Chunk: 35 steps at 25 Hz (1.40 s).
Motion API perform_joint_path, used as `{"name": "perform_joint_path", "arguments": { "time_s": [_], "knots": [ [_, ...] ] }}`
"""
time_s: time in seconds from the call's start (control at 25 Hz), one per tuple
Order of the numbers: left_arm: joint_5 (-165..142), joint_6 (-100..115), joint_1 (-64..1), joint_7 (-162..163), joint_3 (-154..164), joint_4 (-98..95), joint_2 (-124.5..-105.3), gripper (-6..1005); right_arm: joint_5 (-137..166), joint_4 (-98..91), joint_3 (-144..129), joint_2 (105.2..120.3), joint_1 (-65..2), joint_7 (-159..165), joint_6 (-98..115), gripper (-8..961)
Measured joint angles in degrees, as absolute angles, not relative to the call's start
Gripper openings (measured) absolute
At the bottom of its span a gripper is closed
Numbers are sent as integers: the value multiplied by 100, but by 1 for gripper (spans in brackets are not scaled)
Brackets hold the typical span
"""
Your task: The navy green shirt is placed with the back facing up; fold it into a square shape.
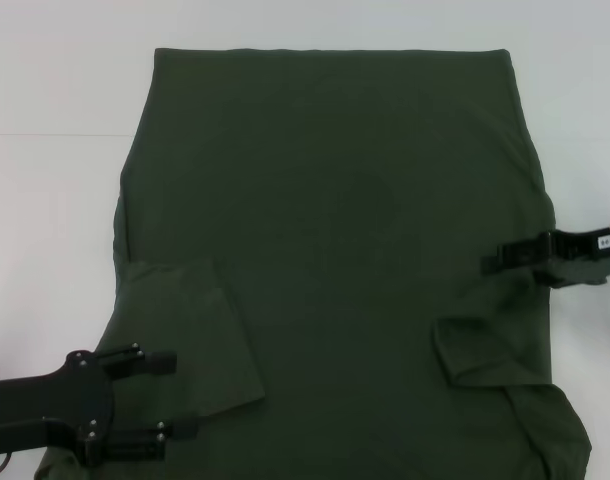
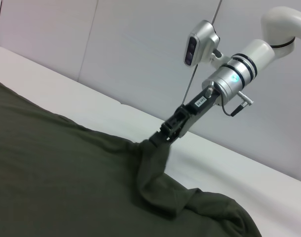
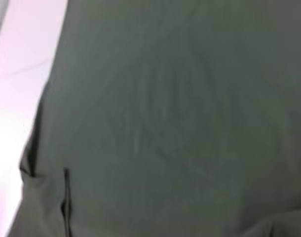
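Jaws of the right gripper (image 1: 493, 260) are clamped on the shirt's (image 1: 335, 230) right edge, cloth raised into a peak there. Left gripper (image 1: 175, 395) jaws stand wide, over the folded-in left sleeve. Shirt lies plain side up on the white bench (image 1: 45, 80).

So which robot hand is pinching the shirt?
The right hand, shut on the navy green shirt at its side edge. The left hand hovers open.

No readable text; small white label on right gripper (image 1: 497, 258) body, characters illegible.
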State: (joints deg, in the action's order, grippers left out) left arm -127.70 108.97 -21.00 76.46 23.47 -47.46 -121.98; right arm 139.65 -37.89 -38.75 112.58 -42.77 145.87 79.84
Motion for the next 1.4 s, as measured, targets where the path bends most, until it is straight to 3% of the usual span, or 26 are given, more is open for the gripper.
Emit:
{"name": "perform_joint_path", "arguments": {
  "time_s": [0.6, 0.76, 1.12, 1.4],
  "knots": [
    [-12765, 10848, -2110, 7639, 2347, -4737, -12199, 863, 13018, -3405, -3858, 11232, -4172, 14281, 7551, 777],
    [-12719, 10845, -2118, 7692, 2303, -4733, -12199, 863, 12605, -3417, -3858, 11159, -3952, 13925, 7828, 777],
    [-12669, 10830, -2202, 7946, 2266, -4601, -12174, 863, 12668, -3479, -3904, 10847, -3456, 13424, 8891, 776],
    [-12468, 10840, -2214, 8107, 2233, -4414, -12152, 864, 13448, -3482, -3913, 10832, -3506, 13507, 8894, 777]
  ]
}}
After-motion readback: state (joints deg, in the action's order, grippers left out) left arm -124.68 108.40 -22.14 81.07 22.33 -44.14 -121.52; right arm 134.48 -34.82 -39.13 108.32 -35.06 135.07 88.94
